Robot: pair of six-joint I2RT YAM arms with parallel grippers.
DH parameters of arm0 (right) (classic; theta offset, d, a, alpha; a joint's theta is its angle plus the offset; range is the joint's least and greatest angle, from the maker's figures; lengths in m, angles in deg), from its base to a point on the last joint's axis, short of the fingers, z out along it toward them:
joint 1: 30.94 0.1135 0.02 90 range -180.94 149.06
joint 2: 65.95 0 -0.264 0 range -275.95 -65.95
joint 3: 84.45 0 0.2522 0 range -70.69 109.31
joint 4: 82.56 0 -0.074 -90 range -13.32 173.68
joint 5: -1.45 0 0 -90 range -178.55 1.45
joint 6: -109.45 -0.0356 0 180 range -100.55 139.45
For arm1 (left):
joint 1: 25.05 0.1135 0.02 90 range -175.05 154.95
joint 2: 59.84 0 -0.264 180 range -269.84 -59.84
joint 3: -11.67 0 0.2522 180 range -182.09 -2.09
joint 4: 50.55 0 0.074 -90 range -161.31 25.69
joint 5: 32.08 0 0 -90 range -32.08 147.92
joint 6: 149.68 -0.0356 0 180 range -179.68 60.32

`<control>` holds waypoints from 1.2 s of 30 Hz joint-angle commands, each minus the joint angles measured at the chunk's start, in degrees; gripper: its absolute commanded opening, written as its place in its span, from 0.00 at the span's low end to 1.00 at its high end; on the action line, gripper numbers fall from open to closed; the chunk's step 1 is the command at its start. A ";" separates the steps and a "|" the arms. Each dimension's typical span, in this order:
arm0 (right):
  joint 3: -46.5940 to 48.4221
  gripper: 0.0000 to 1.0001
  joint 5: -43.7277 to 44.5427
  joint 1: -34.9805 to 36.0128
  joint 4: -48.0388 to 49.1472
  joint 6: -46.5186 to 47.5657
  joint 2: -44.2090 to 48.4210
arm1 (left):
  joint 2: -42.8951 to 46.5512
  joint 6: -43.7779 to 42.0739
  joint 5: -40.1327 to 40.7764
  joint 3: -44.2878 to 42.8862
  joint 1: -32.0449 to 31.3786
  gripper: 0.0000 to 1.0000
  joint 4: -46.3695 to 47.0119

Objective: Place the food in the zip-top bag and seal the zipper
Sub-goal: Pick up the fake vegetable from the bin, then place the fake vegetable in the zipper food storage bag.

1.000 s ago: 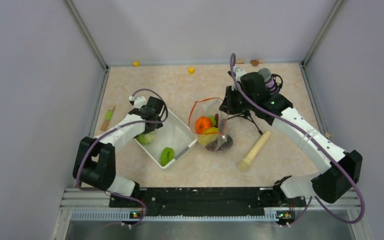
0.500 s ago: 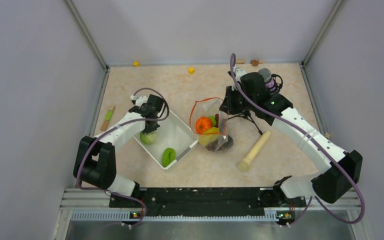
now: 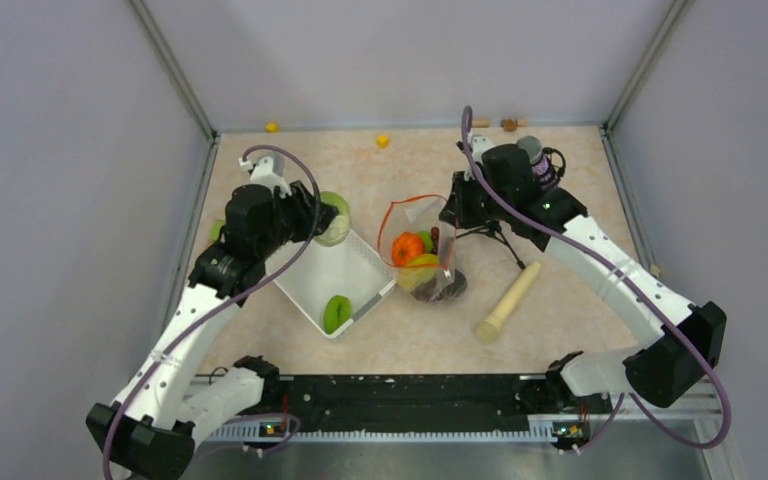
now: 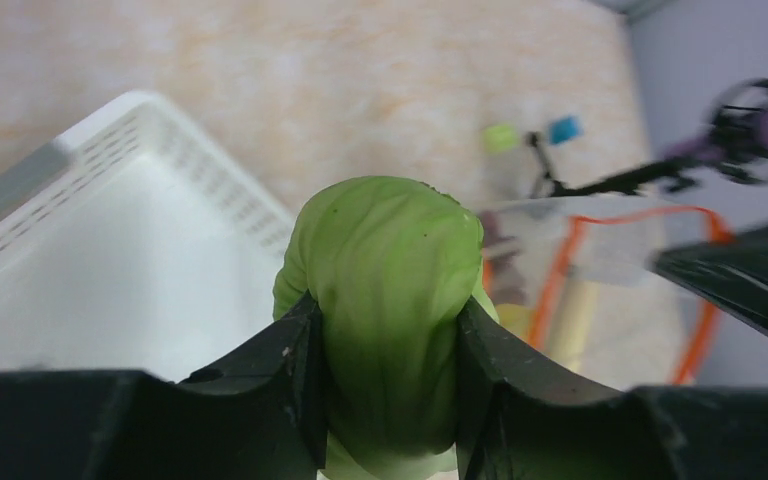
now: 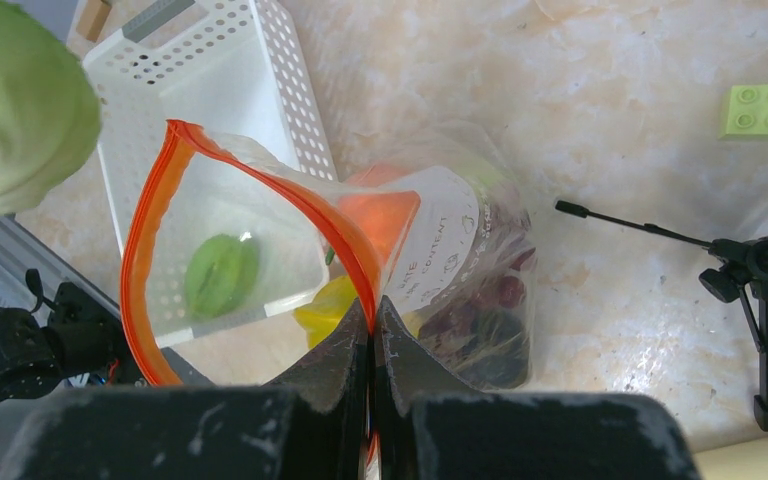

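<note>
Hanging over the basket (image 3: 325,272), a green vegetable (image 4: 390,250) is pinched by the left gripper (image 4: 385,318). The zipper (image 5: 150,230) is clamped by the right gripper (image 5: 372,312).

The clear zip-top bag (image 5: 440,240) stands upright with its mouth open, the red-orange zipper (image 5: 146,210) gaping in a loop. One stretch of the zipper is pinched in the right gripper (image 5: 372,318). Inside sit an orange (image 3: 406,247), a yellow piece (image 3: 420,266) and a dark red-purple grape bunch (image 3: 448,288). A pale, ribbed light-green piece (image 4: 390,250) is clamped in the left gripper (image 4: 385,330), held above the far corner of the white basket (image 3: 325,270). A darker green fruit (image 3: 336,311) lies in the basket's near corner.
</note>
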 commanded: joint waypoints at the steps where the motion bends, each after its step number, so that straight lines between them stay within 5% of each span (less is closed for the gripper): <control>1: 0.20 0.00 0.40 0.12 2.36 0.15 2.53 | 4.41 -5.32 -24.67 -1.41 -1.64 0.00 17.33; 7: 0.14 0.00 -0.32 0.12 2.37 -0.33 2.75 | 0.70 -9.81 -38.88 -4.70 -10.63 0.00 24.84; 12: 0.12 0.00 -0.38 0.12 2.37 -0.44 2.94 | -6.68 -17.34 -31.39 -10.06 -20.20 0.00 18.57; 28: -0.04 0.00 -0.54 0.07 2.38 -0.41 3.94 | -19.83 -19.84 -14.45 -16.77 -22.52 0.01 12.97; 34: -0.05 0.00 -0.94 0.13 2.38 -0.38 3.95 | -22.16 -20.43 -9.42 -18.22 -23.45 0.49 11.25; 36: -0.06 0.00 -0.94 0.10 2.38 -0.31 3.98 | -22.99 -20.43 -8.48 -19.11 -23.71 0.58 10.25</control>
